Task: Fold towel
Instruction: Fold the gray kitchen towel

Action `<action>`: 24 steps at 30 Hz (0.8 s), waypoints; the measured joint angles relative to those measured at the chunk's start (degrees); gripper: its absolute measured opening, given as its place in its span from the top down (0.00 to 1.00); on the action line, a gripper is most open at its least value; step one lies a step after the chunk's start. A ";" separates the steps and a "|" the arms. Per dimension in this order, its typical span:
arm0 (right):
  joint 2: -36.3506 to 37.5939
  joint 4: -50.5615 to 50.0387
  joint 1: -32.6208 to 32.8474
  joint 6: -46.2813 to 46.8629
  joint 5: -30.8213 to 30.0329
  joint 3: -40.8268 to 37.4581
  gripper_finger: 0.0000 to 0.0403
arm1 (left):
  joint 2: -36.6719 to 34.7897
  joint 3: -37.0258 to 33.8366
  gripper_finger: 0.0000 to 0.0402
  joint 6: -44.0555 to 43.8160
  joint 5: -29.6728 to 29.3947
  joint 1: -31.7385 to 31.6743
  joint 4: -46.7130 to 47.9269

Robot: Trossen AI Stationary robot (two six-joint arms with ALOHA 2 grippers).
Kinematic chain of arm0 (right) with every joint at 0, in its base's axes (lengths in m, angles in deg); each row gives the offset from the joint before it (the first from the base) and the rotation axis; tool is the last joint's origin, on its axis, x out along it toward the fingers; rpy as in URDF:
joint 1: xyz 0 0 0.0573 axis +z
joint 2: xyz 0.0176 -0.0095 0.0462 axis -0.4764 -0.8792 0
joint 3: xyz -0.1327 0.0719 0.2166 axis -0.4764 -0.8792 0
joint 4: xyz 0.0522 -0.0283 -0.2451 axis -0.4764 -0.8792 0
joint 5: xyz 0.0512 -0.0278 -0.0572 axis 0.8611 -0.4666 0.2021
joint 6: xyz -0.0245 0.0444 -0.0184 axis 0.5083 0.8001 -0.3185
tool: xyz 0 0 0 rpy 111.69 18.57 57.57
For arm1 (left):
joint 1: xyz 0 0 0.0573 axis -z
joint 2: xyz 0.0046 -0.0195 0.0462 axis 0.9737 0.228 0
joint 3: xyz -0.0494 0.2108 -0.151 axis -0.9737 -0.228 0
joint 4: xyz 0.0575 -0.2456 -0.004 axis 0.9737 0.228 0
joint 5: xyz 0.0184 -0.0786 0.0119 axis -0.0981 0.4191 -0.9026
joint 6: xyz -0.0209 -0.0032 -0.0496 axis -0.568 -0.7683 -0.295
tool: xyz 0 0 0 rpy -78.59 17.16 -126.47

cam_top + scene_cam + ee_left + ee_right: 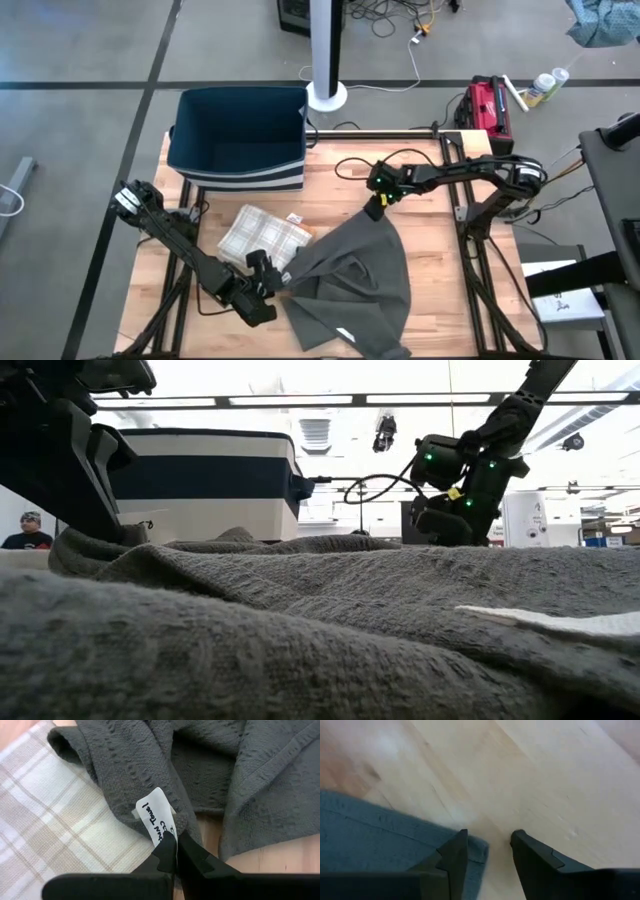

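Towel [350, 280] lies rumpled and unfolded beside the plaid cloth [262, 237]; left fingers [175, 851] pinch its near corner, right fingers [489, 851] stand part-open at its far corner, no fold yet.

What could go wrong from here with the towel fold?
The right tool stands open right at the gray towel's corner, so closing could miss the edge and grab nothing. The left tool is shut on the towel near its white tag; that small pinch might slip. The plaid cloth lies partly beneath and could be dragged along.
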 joint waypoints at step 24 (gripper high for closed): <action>2.24 -2.85 -0.32 -3.46 3.53 -0.23 0.65 | 0.00 0.00 1.00 0.00 -0.21 -0.01 -0.13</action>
